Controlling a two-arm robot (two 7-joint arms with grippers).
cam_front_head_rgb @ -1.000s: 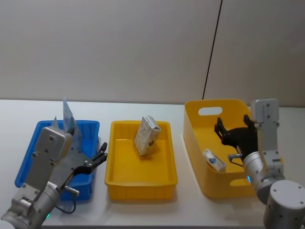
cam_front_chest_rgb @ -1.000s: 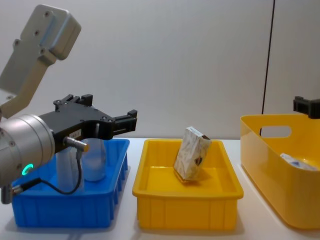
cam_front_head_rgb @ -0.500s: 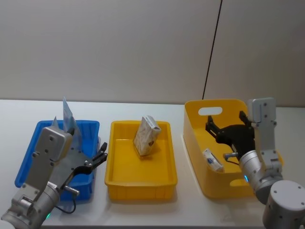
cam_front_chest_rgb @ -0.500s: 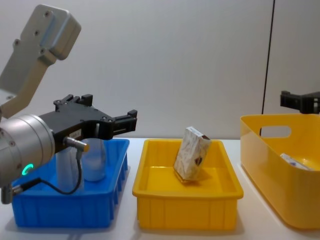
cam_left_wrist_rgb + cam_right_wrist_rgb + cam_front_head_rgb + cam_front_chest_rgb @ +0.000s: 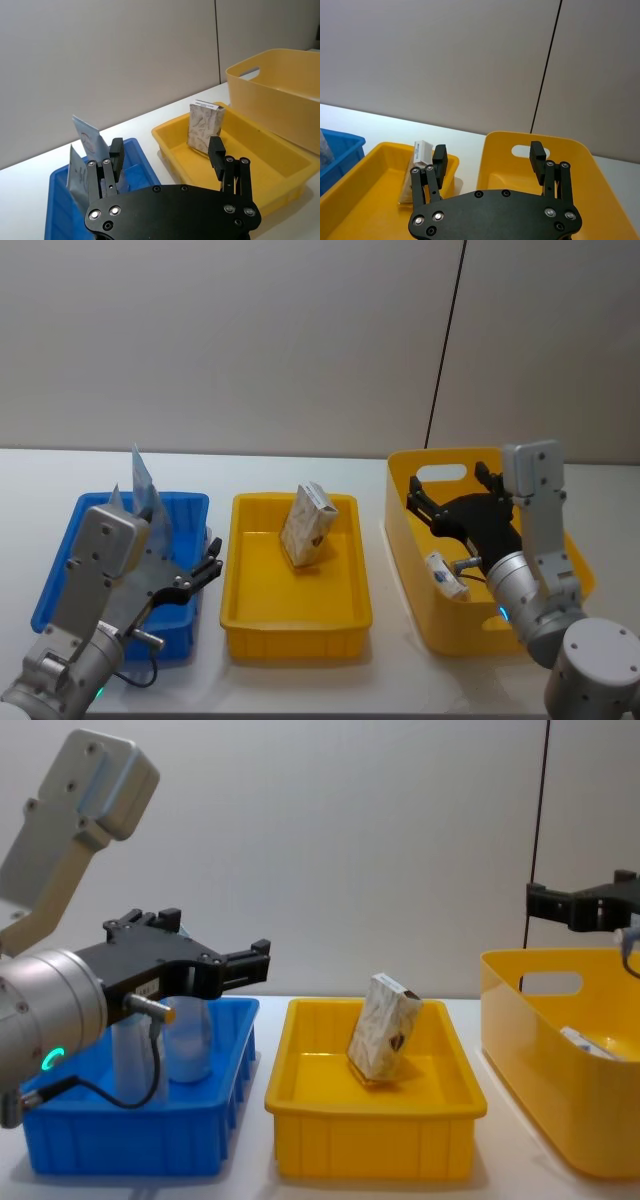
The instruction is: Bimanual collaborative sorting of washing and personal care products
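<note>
Three bins are sitting in a row along the bench (image 5: pixel 300 685): a tall yellow bin (image 5: pixel 440 625) toward its right edge, a shallow yellow tray (image 5: pixel 295 640) at the middle and a blue bin (image 5: pixel 130 1150) toward its left edge. Above the tall bin the right gripper (image 5: pixel 487 155) is hanging with its fingers spread wide and gripping nothing. The left gripper (image 5: pixel 212 558) is hovering over the blue bin's near right corner, its fingers likewise apart and empty. Several pale-blue tubes (image 5: pixel 86 139) are standing in the blue bin, a patterned pack (image 5: pixel 305 525) is leaning upright in the tray, and a pack with a blue mark (image 5: pixel 449 577) is lying low against the tall bin's left wall. Judging by this, the right arm is coming away after releasing that pack. The next move is probably calling for a careful move of the left gripper to the items in the blue bin. How many tubes there are is hard to count, since the left arm and the bin wall are hiding their lower parts. The chest view is cutting off most of the right gripper.
</note>
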